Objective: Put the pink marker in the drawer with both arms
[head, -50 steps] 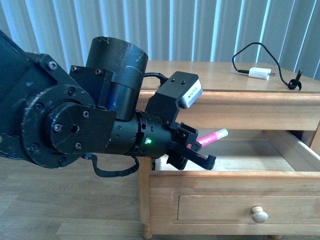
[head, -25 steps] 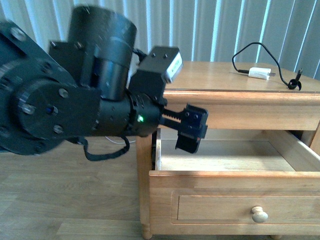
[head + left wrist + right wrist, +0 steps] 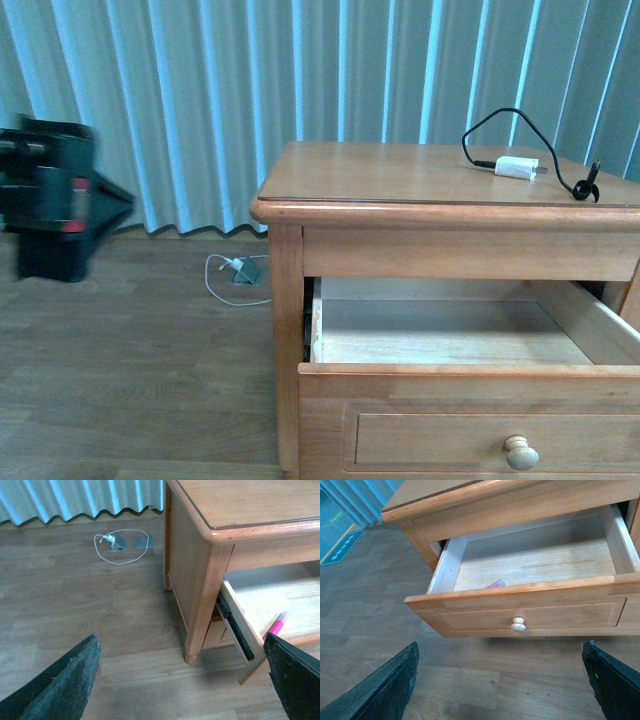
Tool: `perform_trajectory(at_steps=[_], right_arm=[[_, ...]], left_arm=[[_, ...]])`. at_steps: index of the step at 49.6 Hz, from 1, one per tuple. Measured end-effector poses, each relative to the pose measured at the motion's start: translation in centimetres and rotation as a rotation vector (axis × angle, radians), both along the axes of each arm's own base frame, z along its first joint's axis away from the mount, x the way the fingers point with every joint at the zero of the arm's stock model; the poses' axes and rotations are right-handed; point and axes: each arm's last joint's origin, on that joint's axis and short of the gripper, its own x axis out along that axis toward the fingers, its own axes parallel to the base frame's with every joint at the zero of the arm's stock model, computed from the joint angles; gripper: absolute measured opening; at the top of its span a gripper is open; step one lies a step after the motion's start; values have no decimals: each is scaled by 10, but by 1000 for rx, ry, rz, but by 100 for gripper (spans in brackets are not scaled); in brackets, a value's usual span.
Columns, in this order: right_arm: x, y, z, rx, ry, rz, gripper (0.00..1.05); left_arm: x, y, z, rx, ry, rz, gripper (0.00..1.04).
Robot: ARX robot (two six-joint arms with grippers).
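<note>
Pink marker lies inside the open drawer, by its front-left corner, clear of both wide-open, empty jaws.

Bright pink marker; honey-coloured wooden drawer with a pale cream knob; grey-brown plank-patterned floor; blue-and-white vertically striped curtain; white charger with black cable.

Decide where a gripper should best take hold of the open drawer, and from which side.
Grip the round knob on the drawer front, coming straight from the front: it alone juts out; the panel around it is flat.
</note>
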Motion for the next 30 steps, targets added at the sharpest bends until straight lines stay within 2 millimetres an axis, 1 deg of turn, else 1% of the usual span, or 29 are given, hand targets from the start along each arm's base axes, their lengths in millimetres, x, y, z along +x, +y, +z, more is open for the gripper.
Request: perform_trajectory(at_steps=[2, 4, 10, 13, 20, 21, 24, 26, 30], right_arm=[[0, 0, 0, 0, 0, 0, 96], [0, 0, 0, 0, 0, 0, 96], [0, 0, 0, 0, 0, 0, 96], [0, 0, 0, 0, 0, 0, 96], [0, 0, 0, 0, 0, 0, 96], [0, 0, 0, 0, 0, 0, 96], [0, 0, 0, 0, 0, 0, 96], [0, 0, 0, 0, 0, -1, 96], [0, 0, 0, 0, 0, 0, 96]], left_arm=[[-23, 10, -5, -27, -3, 41, 99], [-44, 17, -13, -62, 7, 86, 99], [-79, 31, -40, -141, 62, 148, 99], [-89, 35, -48, -176, 58, 178, 99], [-93, 36, -45, -213, 32, 183, 99], [-93, 37, -45, -206, 15, 173, 97], [-94, 42, -49, -164, -116, 146, 86], [-96, 45, -52, -119, -196, 165, 74], [-98, 46, -54, -91, -222, 158, 61]])
